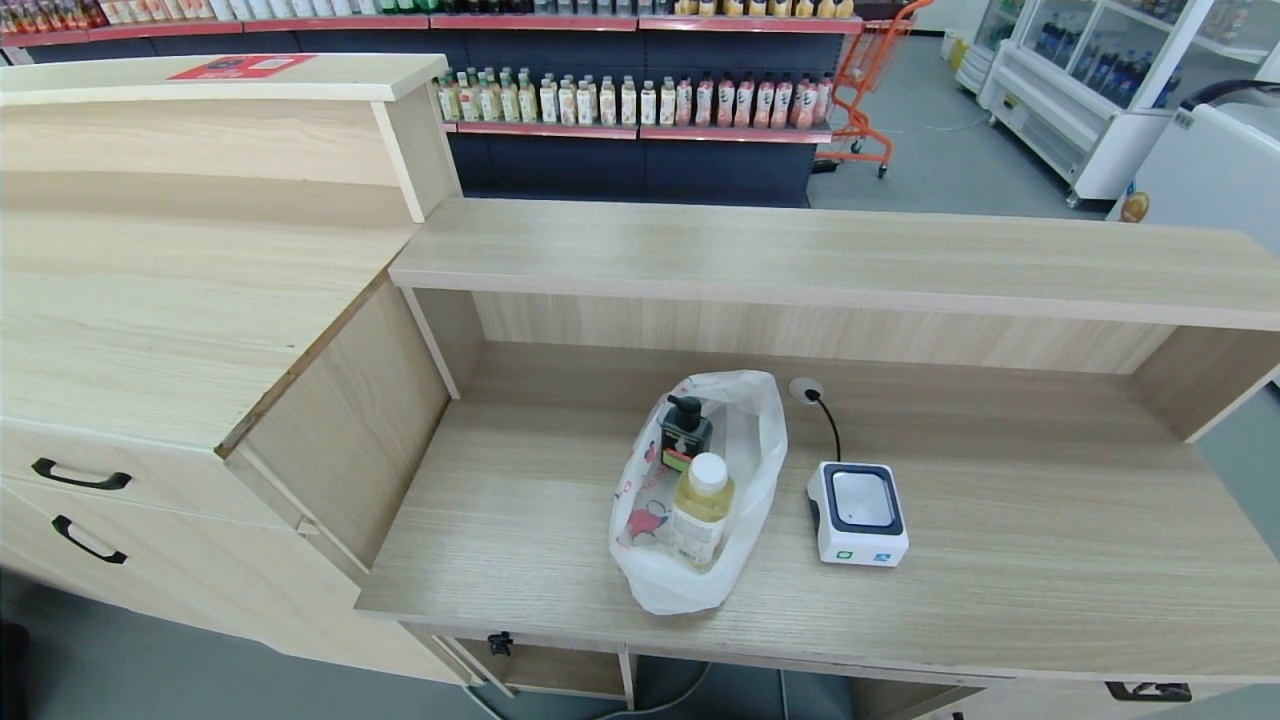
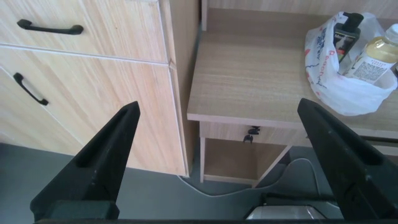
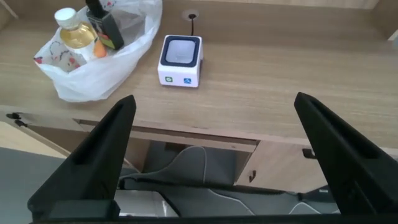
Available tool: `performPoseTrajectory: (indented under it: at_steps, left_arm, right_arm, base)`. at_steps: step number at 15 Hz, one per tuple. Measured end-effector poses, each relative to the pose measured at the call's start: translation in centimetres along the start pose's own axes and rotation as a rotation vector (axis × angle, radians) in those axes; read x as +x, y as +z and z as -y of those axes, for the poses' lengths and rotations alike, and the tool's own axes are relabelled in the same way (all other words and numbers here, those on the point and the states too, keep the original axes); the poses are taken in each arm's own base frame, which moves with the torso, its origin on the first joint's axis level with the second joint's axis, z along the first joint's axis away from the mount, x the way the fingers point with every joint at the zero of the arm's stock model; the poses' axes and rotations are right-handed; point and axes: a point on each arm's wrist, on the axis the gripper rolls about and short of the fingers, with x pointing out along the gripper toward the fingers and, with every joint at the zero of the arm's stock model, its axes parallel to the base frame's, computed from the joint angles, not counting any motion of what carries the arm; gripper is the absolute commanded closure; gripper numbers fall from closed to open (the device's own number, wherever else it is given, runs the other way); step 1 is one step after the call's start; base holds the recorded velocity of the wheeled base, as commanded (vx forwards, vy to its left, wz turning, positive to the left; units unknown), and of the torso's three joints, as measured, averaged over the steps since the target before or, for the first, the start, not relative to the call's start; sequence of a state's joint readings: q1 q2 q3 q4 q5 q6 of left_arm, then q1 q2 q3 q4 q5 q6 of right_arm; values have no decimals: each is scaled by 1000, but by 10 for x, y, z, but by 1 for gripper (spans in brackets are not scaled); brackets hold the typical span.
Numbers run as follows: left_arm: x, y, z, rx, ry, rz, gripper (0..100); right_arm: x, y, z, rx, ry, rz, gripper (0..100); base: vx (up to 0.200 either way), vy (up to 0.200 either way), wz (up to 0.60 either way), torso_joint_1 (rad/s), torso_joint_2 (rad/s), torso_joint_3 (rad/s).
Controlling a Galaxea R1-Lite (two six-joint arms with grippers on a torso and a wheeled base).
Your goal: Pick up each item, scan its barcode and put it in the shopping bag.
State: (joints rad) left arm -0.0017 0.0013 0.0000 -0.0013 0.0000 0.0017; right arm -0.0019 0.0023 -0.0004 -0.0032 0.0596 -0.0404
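- Left gripper (image 2: 217, 106) and right gripper (image 3: 214, 98): both spread and empty, hanging before the desk's (image 1: 1050, 540) front edge; probably nothing is left to pick.
- Shopping bag (image 1: 650, 590) near the front edge, holding the yellow bottle (image 1: 703, 505) and pump bottle (image 1: 685, 432).
- Scanner (image 1: 858, 512) just beside it, window up.

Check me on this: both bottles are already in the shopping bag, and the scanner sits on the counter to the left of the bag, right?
Not quite. The scanner sits to the right of the shopping bag, not the left, as the head view shows. The rest holds: the pump bottle and the yellow bottle are both in the bag, on the counter.
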Motion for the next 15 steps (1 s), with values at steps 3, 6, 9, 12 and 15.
performPoseTrajectory:
  at_steps: [3, 6, 9, 12, 15]
  left_arm:
    - [0, 0, 0, 0, 0, 0, 0]
    - [0, 0, 0, -4, 0, 0, 0]
    - [0, 0, 0, 0, 0, 0, 0]
    - [0, 0, 0, 4, 0, 0, 0]
    - [0, 0, 0, 3, 0, 0, 0]
  right_arm:
    - [0, 0, 0, -1, -1, 5, 0]
    - [0, 0, 0, -3, -1, 6, 0]
    - [0, 0, 0, -4, 0, 5, 0]
    - [0, 0, 0, -4, 0, 5, 0]
    - [-1, 0, 0, -4, 0, 5, 0]
  base:
    - [0, 0, 0, 0, 0, 0]
    - [0, 0, 0, 0, 0, 0]
    - [0, -133, 0, 2, 0, 2]
    - [0, -200, 0, 6, 1, 1]
    - [0, -200, 0, 2, 2, 1]
